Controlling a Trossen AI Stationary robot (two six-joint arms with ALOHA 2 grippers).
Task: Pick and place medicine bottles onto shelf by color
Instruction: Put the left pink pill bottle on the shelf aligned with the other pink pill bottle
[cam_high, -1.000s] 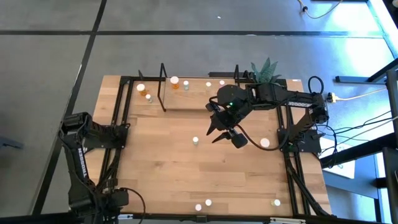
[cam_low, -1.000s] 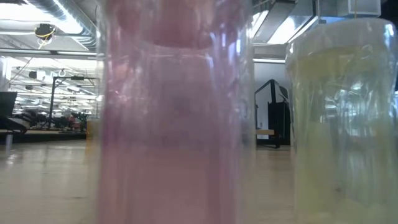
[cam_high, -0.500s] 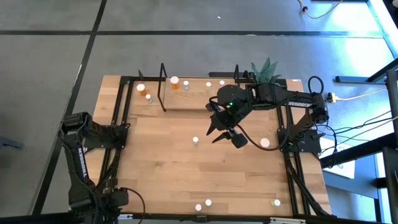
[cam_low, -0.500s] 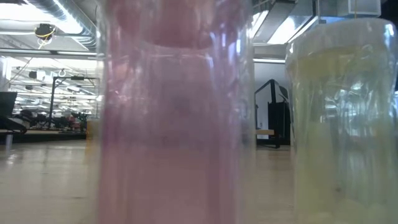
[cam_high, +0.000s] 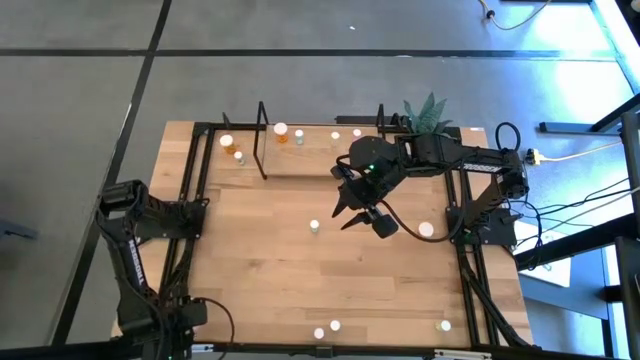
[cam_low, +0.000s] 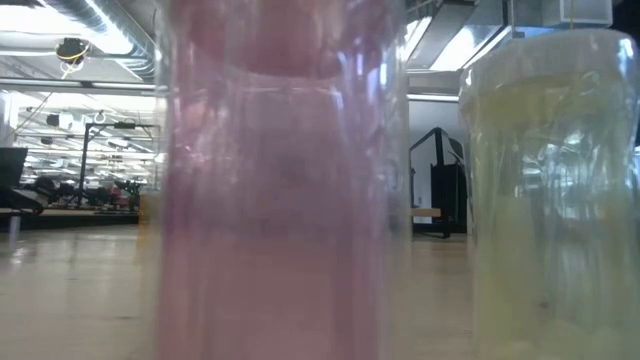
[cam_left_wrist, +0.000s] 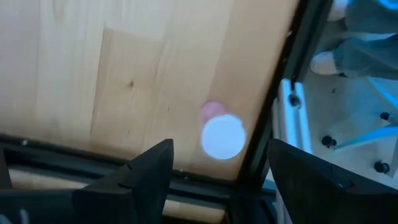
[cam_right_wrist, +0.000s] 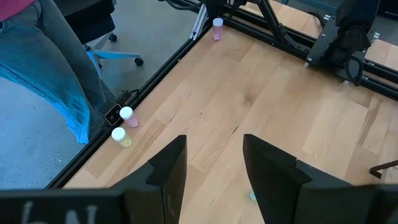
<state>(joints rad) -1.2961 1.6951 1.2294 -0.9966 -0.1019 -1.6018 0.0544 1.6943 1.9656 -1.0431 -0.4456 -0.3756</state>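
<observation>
The bench (cam_high: 270, 250) is pale, smooth matt wood with a black metal frame (cam_high: 192, 190). Two bottles (cam_low: 280, 200) are clear glossy plastic; their caps (cam_left_wrist: 222, 136) look matt white.

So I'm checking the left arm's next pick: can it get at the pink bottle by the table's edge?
Probably yes. The left gripper is open with the pink bottle just ahead between its fingers, standing apart on bare table, with only the black frame beside it.

The right gripper (cam_high: 350, 213) is held over mid-table, fingers parted. A white-capped bottle (cam_high: 314, 227) stands just beside it; the shelf (cam_high: 300, 150) lies beyond.
</observation>
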